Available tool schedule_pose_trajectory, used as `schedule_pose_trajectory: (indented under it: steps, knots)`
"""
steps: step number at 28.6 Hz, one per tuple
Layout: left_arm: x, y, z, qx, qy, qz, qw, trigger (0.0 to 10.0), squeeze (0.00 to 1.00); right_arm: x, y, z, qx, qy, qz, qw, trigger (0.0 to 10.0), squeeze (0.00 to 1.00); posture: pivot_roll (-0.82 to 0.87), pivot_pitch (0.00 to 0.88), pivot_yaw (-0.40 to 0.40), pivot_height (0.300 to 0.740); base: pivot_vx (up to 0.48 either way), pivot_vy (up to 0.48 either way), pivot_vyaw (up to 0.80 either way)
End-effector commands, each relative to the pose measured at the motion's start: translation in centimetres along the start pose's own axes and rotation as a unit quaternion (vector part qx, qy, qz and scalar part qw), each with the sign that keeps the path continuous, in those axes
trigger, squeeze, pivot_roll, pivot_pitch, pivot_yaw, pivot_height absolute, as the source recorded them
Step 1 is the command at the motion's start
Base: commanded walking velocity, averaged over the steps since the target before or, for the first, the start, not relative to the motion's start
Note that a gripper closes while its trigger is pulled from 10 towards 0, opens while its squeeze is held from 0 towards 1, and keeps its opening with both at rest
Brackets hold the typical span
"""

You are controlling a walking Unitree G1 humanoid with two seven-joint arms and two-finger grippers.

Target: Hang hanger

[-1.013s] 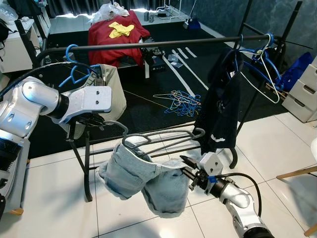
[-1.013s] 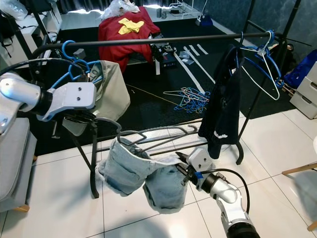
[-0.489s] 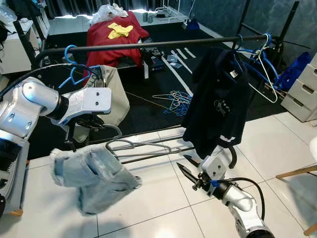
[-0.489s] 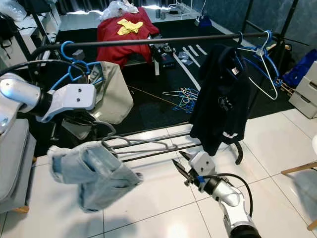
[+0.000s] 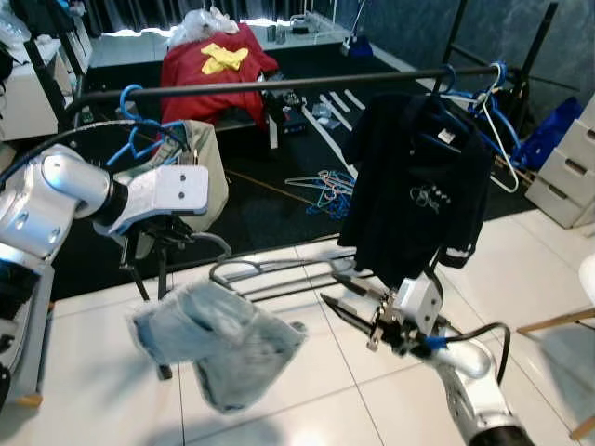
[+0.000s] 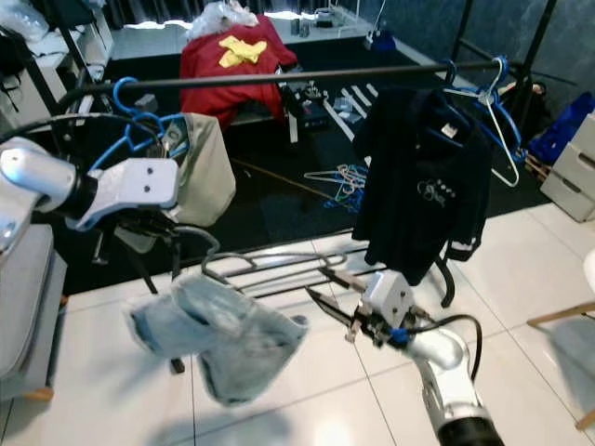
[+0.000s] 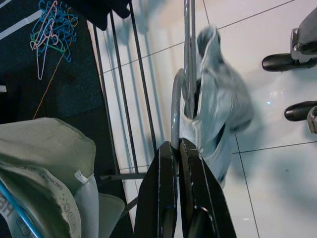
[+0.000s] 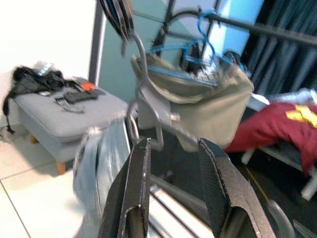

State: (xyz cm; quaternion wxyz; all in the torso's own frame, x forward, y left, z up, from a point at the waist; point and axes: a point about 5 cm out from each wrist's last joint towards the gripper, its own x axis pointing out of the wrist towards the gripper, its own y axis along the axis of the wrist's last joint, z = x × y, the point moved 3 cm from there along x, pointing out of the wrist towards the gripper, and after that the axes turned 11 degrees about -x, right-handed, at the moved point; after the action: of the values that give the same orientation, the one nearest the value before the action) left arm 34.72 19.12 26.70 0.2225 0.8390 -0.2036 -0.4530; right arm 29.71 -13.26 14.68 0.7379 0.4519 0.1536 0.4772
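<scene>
Left eye view, I see the grey hanger [image 5: 270, 270] with pale denim shorts [image 5: 218, 339] clamped in my left gripper [image 5: 177, 232], below the clothes rail [image 5: 279, 84], my right gripper [image 5: 349, 311] at four o'clock, fingers parted, holding nothing.

Black clothes rail [image 5: 279, 84] spans the room side to side. Dark shirt [image 5: 416, 190] hangs at 2 o'clock, empty blue hangers [image 5: 493, 98] just beside it near the rail's end. Khaki garment [image 5: 200, 172] on a blue hanger at 10 o'clock. Beyond, on black carpet [image 5: 270, 200]: loose pile of coloured hangers [image 5: 321, 186]. Red cloth with yellow piece [image 5: 218, 60] at 12 o'clock. White drawers [image 5: 567, 172] at 3 o'clock. White tiled floor [image 5: 102, 390] in the foreground.
</scene>
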Motion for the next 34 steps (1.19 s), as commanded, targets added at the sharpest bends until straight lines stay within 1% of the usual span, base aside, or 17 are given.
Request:
schedule_pose_trajectory:
  steps: [1,4,6,7,12,13,14,15,17,18,21,23,24,25,26,27,34]
  knots:
    - [0.0,-0.4,0.1,0.000,-0.004,-0.011,1.000,0.0,0.00,0.2,0.3,-0.1,0.006,0.007,0.004,1.000,10.0,0.00,-0.14,0.078,0.015,0.740,0.000,0.000,0.00]
    - [0.1,-0.4,0.2,0.002,-0.006,-0.010,1.000,0.0,0.00,0.4,0.6,0.6,-0.003,0.008,0.004,1.000,10.0,0.00,-0.15,0.075,0.019,0.740,0.000,0.000,0.00]
    - [0.5,0.5,0.6,0.017,-0.019,0.014,1.000,0.0,0.00,0.0,-0.1,3.1,-0.063,0.033,-0.053,0.996,10.0,0.00,-0.15,0.062,0.017,0.740,0.000,0.000,0.00]
    - [0.5,0.8,0.7,0.021,-0.021,0.019,0.999,0.0,0.00,-0.2,-0.3,3.4,-0.073,0.039,-0.065,0.994,10.0,0.00,-0.15,0.062,0.017,0.740,0.000,0.000,0.00]
    - [0.7,1.7,1.0,0.039,-0.029,0.039,0.998,0.0,0.00,-0.9,-0.6,4.6,-0.058,0.041,-0.084,0.994,10.0,0.00,-0.16,0.055,0.008,0.740,0.000,0.000,0.00]
    - [0.8,2.2,1.5,0.046,-0.040,0.048,0.997,0.0,0.00,-0.9,-0.3,5.2,-0.058,0.055,-0.086,0.993,10.0,0.93,-0.16,0.053,0.006,0.740,0.000,0.000,0.00]
    - [0.8,2.2,1.5,0.046,-0.040,0.048,0.997,0.0,0.00,-0.9,-0.3,5.2,-0.058,0.055,-0.086,0.993,10.0,0.93,-0.16,0.053,0.006,0.740,0.000,0.000,0.00]
    - [0.9,2.6,1.9,0.051,-0.048,0.053,0.996,0.0,0.00,-0.6,-0.1,5.4,-0.035,0.064,-0.081,0.994,10.0,1.00,-0.16,0.049,-0.004,0.740,0.000,0.000,0.00]
    - [1.0,2.8,2.1,0.055,-0.053,0.057,0.995,0.0,0.00,-0.4,0.1,5.5,-0.016,0.070,-0.076,0.994,10.0,1.00,-0.16,0.049,-0.004,0.740,0.000,0.000,0.00]
    - [1.3,3.2,2.5,0.062,-0.060,0.062,0.994,0.0,0.00,-0.1,0.2,4.9,0.064,0.097,-0.072,0.991,10.0,1.00,-0.16,0.045,-0.012,0.740,0.000,0.000,0.00]
    - [1.3,3.2,2.6,0.063,-0.061,0.063,0.994,0.0,0.00,-0.1,0.2,4.7,0.081,0.104,-0.072,0.989,10.0,1.00,-0.16,0.045,-0.012,0.740,0.000,0.000,0.00]
    - [1.6,3.5,2.8,0.069,-0.066,0.064,0.993,0.0,0.00,0.1,0.7,3.8,0.140,0.151,-0.062,0.977,10.0,1.00,-0.16,0.045,-0.014,0.740,0.000,0.000,0.00]
    - [1.6,3.5,2.8,0.069,-0.066,0.064,0.993,0.0,0.00,0.1,0.7,3.8,0.140,0.151,-0.062,0.977,10.0,1.00,-0.16,0.045,-0.014,0.740,0.000,0.000,0.00]
    - [1.7,3.7,3.0,0.073,-0.070,0.064,0.993,0.0,0.00,0.2,0.6,3.4,0.153,0.176,-0.067,0.970,10.0,0.85,-0.16,0.050,-0.012,0.740,0.000,0.000,0.00]
    - [1.7,3.7,3.0,0.073,-0.070,0.064,0.993,0.0,0.00,0.2,0.6,3.4,0.153,0.176,-0.067,0.970,10.0,0.85,-0.16,0.050,-0.012,0.740,0.000,0.000,0.00]
    - [1.9,4.0,3.3,0.077,-0.078,0.068,0.992,0.0,0.00,0.5,0.4,3.3,0.164,0.193,-0.075,0.964,10.0,0.00,-0.16,0.054,-0.010,0.740,0.000,0.000,0.00]
    - [2.4,5.0,3.9,0.088,-0.096,0.079,0.988,0.0,0.00,2.0,-1.4,2.7,0.167,0.220,-0.109,0.955,10.0,0.00,-0.15,0.072,-0.016,0.740,0.000,0.000,0.00]
